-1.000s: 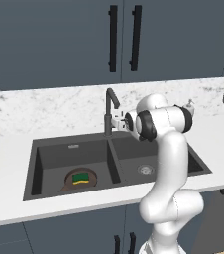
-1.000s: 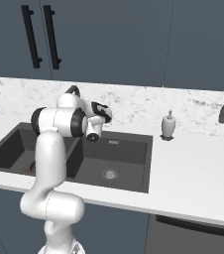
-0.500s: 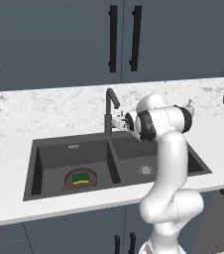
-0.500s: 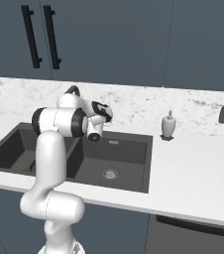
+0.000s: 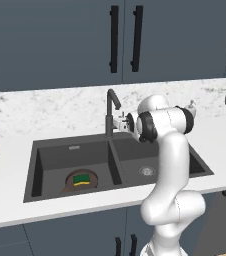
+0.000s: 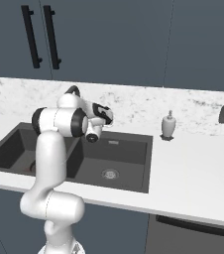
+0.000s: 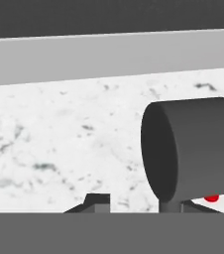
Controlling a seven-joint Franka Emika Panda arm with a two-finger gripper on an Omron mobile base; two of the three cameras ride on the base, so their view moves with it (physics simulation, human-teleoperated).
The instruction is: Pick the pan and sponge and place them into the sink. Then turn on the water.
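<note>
Two items down in the sink [image 5: 50, 150], hand [image 5: 121, 122] up at the faucet [image 5: 110, 107].

Left of the faucet, the pan [image 5: 78, 182] lies in the left basin with the sponge [image 5: 82, 179] on top of it. Right beside the faucet, the hand's fingers are apart next to a dark lever; can't tell if they actually grip it. Further right, a soap bottle [image 6: 168, 124] stands on the bench [image 6: 193, 168].

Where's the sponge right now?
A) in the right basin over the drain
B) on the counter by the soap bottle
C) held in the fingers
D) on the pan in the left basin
D: the left base view shows the green-and-yellow sponge lying on the dark-brown pan at the bottom of the left basin of the sink.
</note>
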